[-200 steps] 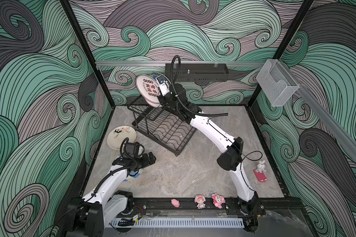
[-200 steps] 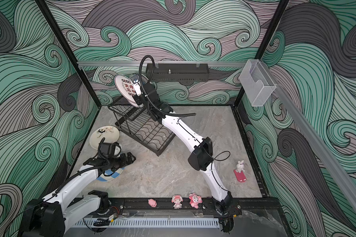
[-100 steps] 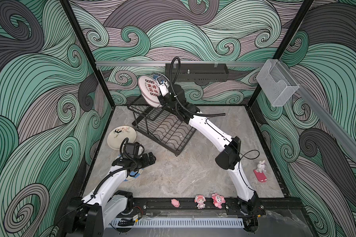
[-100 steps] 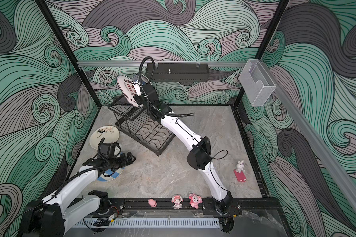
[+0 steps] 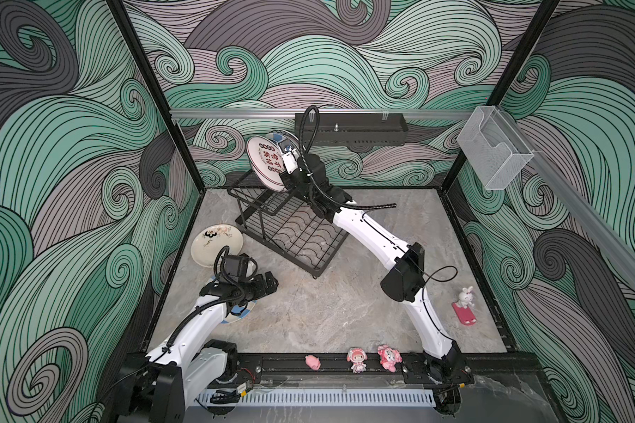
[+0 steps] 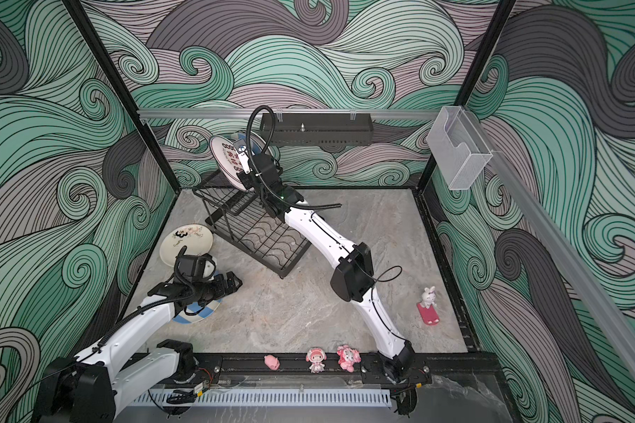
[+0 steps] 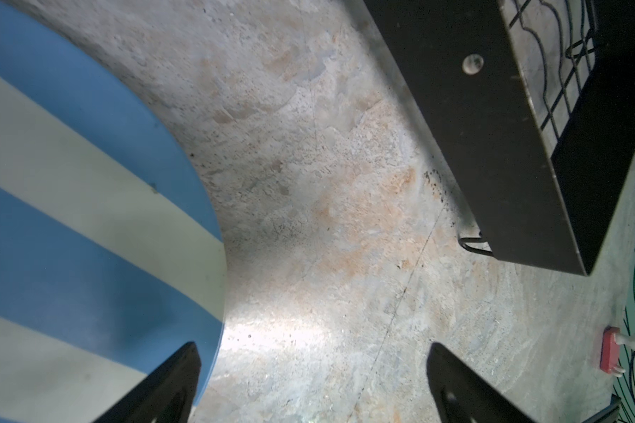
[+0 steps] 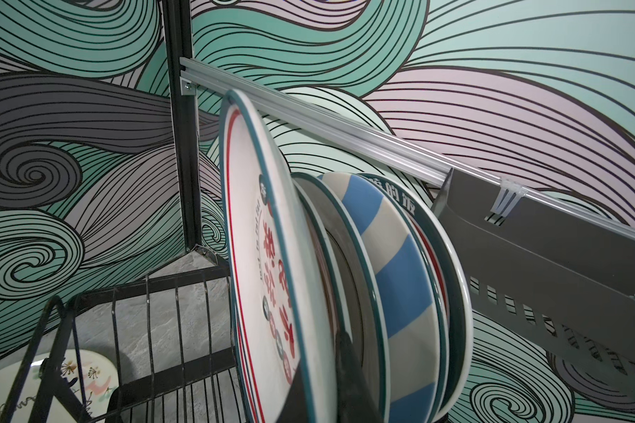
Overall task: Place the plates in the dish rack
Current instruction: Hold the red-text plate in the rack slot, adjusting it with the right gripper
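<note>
Far left, flat on the worktop: cream floral plate, untouched. Just beside it, also flat: blue-striped plate. Hovering over its edge, left claw, fingers wide apart, gripping nothing.

Toward the middle: dish rack, lower grid tray bare, upper tier at the back already carrying several plates on edge, among them a racked striped plate.

Right of that: right claw clamped tight on the rim of the character plate, held on edge and tilted over the upper tier, close against the racked ones. Hard to tell whether its lower rim sits in a slot yet; hidden behind the claw in the right wrist view.

Handling, by judgement: probably stiff, glazed and slick, breakable, with enough weight to swing from a one-sided pinch. Best taken at the rim, one finger on each face, set well in from the lip. For the two flat ones, little gap under the rim, so likely worth tipping an edge up first. Lower gently into a free slot, without knocking the neighbours.
</note>
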`<state>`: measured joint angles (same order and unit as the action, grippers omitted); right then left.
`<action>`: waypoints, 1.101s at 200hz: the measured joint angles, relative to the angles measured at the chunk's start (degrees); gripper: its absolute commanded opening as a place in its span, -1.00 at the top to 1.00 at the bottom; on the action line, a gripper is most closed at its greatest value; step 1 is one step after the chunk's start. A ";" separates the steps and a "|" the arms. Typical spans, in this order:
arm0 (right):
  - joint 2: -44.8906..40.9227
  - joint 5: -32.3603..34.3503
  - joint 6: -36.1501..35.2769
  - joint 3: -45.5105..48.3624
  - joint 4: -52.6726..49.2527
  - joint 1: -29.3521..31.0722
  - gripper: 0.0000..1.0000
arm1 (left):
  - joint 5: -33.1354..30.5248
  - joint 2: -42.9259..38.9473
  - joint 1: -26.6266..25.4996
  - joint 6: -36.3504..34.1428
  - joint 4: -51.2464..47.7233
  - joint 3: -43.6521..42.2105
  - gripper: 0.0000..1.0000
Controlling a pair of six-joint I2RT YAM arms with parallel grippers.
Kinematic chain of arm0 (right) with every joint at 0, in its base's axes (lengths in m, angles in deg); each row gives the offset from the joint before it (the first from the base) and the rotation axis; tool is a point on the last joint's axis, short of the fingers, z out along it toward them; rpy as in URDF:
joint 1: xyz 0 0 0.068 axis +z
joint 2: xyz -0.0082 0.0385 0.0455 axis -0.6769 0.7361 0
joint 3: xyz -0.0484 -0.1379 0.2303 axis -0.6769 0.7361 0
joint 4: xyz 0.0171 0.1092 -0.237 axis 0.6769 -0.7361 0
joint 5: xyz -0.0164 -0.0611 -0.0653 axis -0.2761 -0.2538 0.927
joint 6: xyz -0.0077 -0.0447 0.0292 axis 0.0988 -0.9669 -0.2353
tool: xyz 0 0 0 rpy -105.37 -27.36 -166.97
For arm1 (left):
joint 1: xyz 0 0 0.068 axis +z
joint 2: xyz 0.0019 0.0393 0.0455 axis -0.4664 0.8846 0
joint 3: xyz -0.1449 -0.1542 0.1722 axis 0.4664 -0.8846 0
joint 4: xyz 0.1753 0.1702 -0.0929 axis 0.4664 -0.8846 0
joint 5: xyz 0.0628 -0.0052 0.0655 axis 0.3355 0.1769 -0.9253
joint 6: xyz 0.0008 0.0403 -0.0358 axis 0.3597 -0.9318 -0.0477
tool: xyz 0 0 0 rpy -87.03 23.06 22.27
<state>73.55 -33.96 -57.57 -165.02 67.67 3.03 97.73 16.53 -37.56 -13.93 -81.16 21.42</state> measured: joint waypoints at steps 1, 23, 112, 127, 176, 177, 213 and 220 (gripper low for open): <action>0.00 0.00 0.00 0.00 0.02 0.00 1.00 | 0.00 0.00 0.00 0.00 0.00 0.00 -0.97; 0.13 -0.22 0.13 0.00 0.13 0.02 1.00 | 0.11 0.02 0.00 0.00 0.00 0.00 -0.97; 1.09 -0.26 -0.13 0.02 -0.26 -0.15 1.00 | 0.13 0.04 0.00 -0.02 0.00 0.00 -0.97; 1.09 -0.24 -0.39 0.02 -0.28 -0.15 1.00 | 0.13 0.04 0.00 -0.02 0.00 0.00 -0.97; 1.09 -0.20 -1.75 0.02 -0.44 -0.15 1.00 | 0.15 0.04 0.00 -0.02 0.00 0.00 -0.97; 1.09 -0.20 -1.75 0.02 -0.46 -0.15 1.00 | 0.15 0.04 0.00 -0.02 0.00 0.00 -0.97; 1.09 -0.22 -1.36 0.46 -0.63 -0.15 1.00 | 0.17 0.04 0.00 -0.02 0.00 0.00 -0.97; 1.09 -0.22 -1.25 0.52 -0.81 -0.15 1.00 | 0.22 0.04 0.00 -0.02 0.00 0.00 -0.97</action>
<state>74.64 -34.18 -58.82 -164.50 66.86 2.87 97.95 16.57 -37.56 -13.95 -81.16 21.42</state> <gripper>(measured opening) 0.086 0.986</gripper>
